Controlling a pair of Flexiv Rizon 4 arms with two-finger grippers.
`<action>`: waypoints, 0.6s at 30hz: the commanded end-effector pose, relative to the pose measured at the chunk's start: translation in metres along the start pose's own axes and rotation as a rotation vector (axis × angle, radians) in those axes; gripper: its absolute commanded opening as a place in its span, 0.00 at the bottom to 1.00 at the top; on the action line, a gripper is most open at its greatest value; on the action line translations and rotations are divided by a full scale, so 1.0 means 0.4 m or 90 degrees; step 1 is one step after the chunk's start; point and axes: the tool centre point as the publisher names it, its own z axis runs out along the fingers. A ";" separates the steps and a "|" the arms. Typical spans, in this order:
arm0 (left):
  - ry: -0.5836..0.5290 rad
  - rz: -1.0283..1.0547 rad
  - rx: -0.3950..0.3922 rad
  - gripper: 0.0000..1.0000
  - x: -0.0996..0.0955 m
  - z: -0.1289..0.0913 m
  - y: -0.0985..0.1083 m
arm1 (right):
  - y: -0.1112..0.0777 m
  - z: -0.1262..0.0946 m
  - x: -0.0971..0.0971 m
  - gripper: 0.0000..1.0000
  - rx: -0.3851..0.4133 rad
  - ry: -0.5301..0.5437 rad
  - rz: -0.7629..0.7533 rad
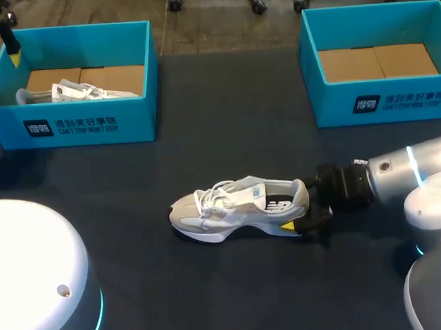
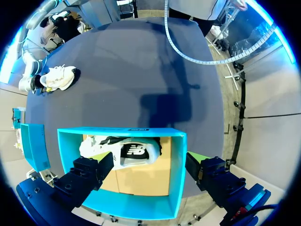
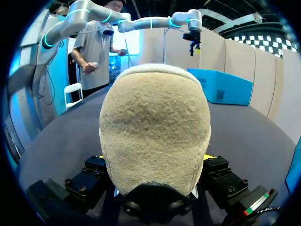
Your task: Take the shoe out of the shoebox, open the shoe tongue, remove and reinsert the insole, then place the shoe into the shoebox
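The grey-and-white sneaker [image 1: 237, 208] sits out on the dark counter [image 1: 226, 135], right in the middle, resting on its sole with the toe pointing left and the heel to the right. The right arm comes in low from the right, and the right gripper [image 1: 293, 209] is on that heel. A yellow tip shows against the near side of the sole. The right wrist view is filled by the fuzzy tan heel, wedged between the two black fingers, so the jaws are clamped on the sneaker from both sides.

At the far left stands the left shoebox [image 1: 85, 124], bright blue with a cardboard floor, and a second sneaker [image 1: 76, 91] lies inside it along its near wall. The left gripper [image 1: 13, 54] hangs above that box's far-left corner, well apart from the action in the middle. In its own wrist view the jaws are spread wide, with nothing between the fingers but the open box and the pale shoe down below.

At the far right stands the right shoebox [image 1: 383, 101], the same blue, with only its cardboard floor showing inside. The two boxes are well apart, and the sneaker on the counter lies nearer than both, roughly between them.
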 end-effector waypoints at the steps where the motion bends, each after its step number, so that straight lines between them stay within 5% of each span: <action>1: 0.001 0.001 -0.003 1.00 0.001 0.000 -0.005 | -0.002 0.003 -0.001 0.00 0.002 -0.001 0.000; 14: 0.001 0.001 -0.003 1.00 0.001 0.000 -0.005 | -0.002 0.003 -0.001 0.00 0.002 -0.001 0.000; 18: 0.026 -0.140 -0.038 1.00 -0.047 -0.011 0.024 | -0.002 0.003 -0.001 0.00 0.002 -0.001 0.000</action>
